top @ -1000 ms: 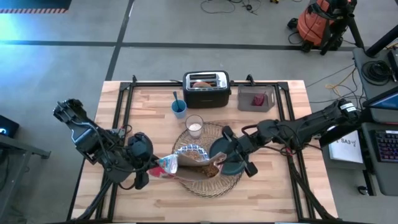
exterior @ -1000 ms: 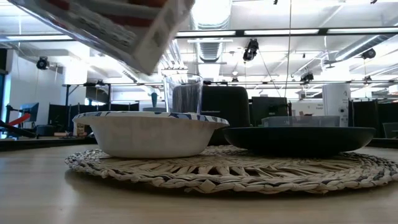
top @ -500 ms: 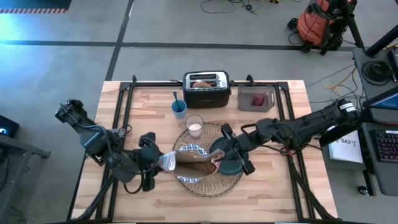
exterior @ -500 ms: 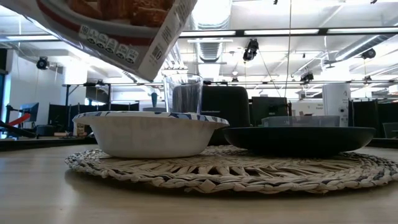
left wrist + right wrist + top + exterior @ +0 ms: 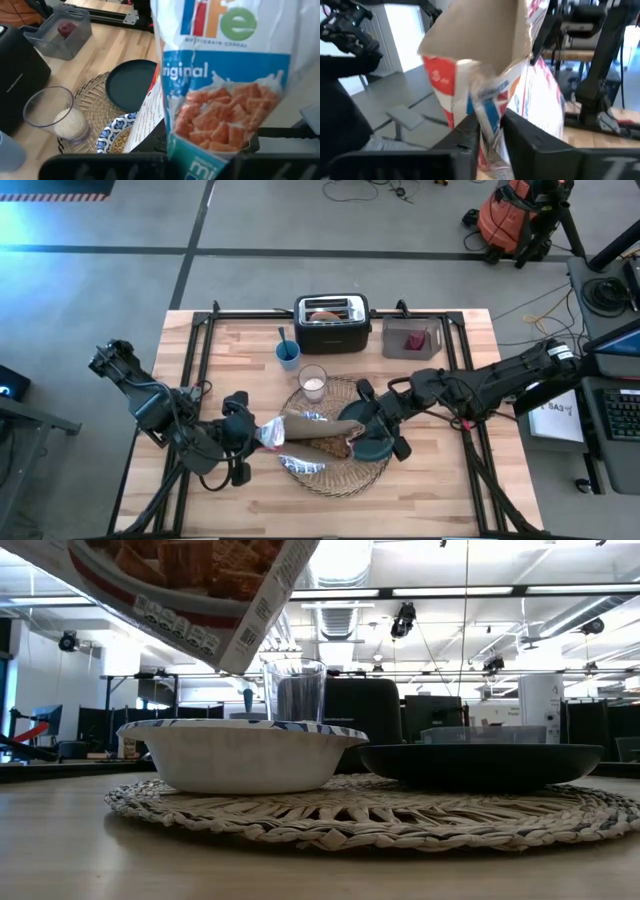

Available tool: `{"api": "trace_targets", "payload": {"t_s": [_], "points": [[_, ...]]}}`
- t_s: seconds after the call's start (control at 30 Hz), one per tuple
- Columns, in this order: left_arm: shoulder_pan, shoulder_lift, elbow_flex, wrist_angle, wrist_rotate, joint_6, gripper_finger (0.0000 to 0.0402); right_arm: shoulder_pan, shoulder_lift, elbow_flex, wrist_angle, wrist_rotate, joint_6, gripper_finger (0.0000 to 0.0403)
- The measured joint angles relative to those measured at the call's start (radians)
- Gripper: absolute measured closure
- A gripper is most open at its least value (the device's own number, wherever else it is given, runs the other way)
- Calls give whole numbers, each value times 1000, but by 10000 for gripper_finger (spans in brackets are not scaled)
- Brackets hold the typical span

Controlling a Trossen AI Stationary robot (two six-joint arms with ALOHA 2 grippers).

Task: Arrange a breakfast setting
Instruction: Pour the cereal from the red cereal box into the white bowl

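A Life cereal box [image 5: 305,438] hangs lengthwise over the blue-and-white bowl [image 5: 300,466], which sits on the round straw placemat [image 5: 345,475] beside the dark teal plate [image 5: 372,442]. A glass of something white [image 5: 313,383] stands on the mat's far edge. My left gripper [image 5: 243,436] is shut on the box's left end, and my right gripper [image 5: 352,442] is opening slightly around its opened right end. In the low view the box's corner [image 5: 215,610] hangs above the bowl [image 5: 240,755]. My left gripper pinches the box's closed bottom end [image 5: 200,156] between its two fingers, coming from the table's left and slanting down. The box is lifted clear, close to level, above the bowl. My right gripper has a folded strip of the box's opened top [image 5: 487,120] between its two fingers [image 5: 465,142]. It comes level from the table's right. A brown flap [image 5: 475,35] stands up beyond the fingers.
At the far edge stand a black-and-silver toaster [image 5: 332,320], a small blue cup [image 5: 288,355] and a clear container [image 5: 410,338] with a dark-red item inside. Bare wood lies to the near left and near right of the mat.
My left gripper has rolled its wrist and shifted slightly toward the table's right. The box has turned about its length: its pictured face now shows in the low view, and from above it looks narrower and straighter between the two grippers.
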Motion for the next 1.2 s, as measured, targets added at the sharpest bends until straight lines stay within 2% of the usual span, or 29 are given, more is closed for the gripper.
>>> {"api": "trace_targets", "payload": {"t_s": [0.2, 0.3, 0.43, 0.67, 0.77, 0.97, 1.2], "points": [[-19, -1, 2, 0, -19, -23, 402, 0, -3, 101, -177, -3, 1, 250], [-28, -2, 2, -10, -23, -45, 401, 0, -4, 195, -382, 54, 1, 224], [-31, -4, 2, -41, -38, -89, 401, 0, -4, 309, -674, 207, -3, 209], [-32, -10, 19, -58, -114, -90, 401, 0, -5, 420, -1054, 562, 55, 214], [-32, -10, 50, -78, -158, -79, 401, 0, -5, 423, -1131, 633, 86, 216], [-32, -11, 141, -182, -257, -60, 401, 0, -5, 392, -1167, 640, 110, 217], [-31, -11, 254, -379, -470, -59, 401, 0, -5, 355, -1186, 692, 127, 225]]}}
